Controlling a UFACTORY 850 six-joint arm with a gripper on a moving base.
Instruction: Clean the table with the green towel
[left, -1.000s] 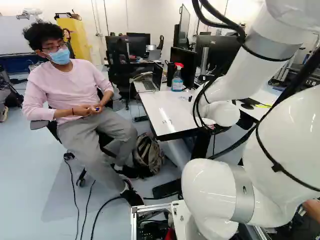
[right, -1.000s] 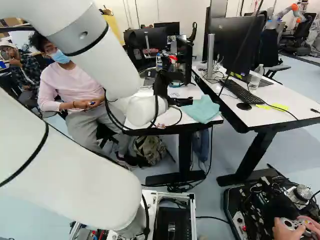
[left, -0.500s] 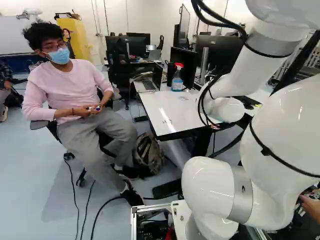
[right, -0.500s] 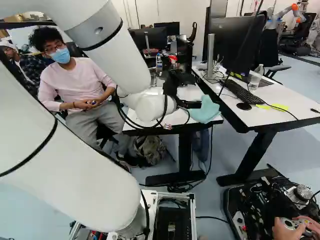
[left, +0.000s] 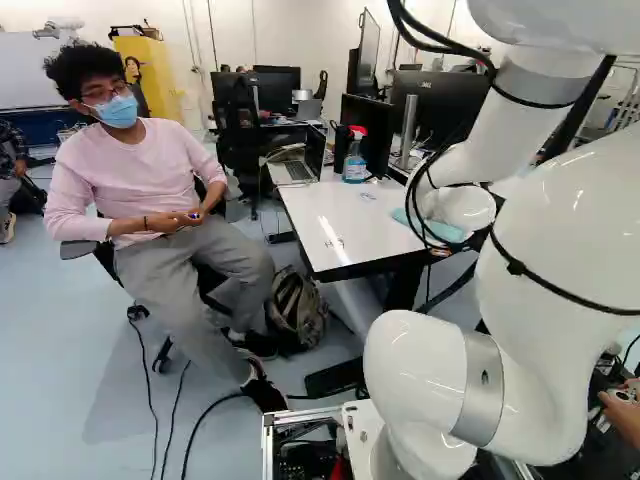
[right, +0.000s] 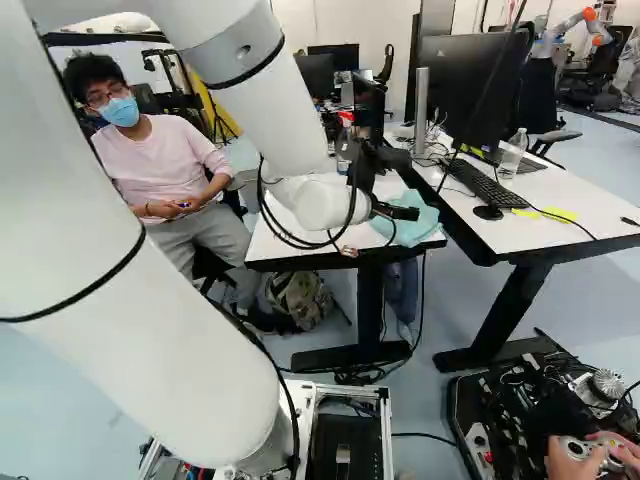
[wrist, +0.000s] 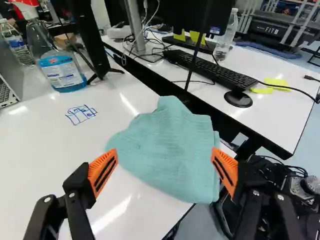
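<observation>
Towel (wrist: 167, 145) lay at the corner of the table (wrist: 45, 150), ahead of the gripper (wrist: 164, 170) and, along the wrist camera's line, between its fingers. Jaws released, spread wide, nothing grasped. Long axis hard to fix in so loose a heap; it seemed to run slantwise from one finger's side toward the other's. One peak stood up; one side reached the table edge by the gap.

Views compared: wrist showed blue marks (wrist: 81, 114) on the table, well apart from the towel, and the spray bottle (wrist: 59, 65) beyond them. Left base gave only a strip of towel behind the arm (left: 540, 260); I could not find the marks in right base.

Judgement: grasp came next, probably straight in, then closing. Risk: towel nudged over the edge.
</observation>
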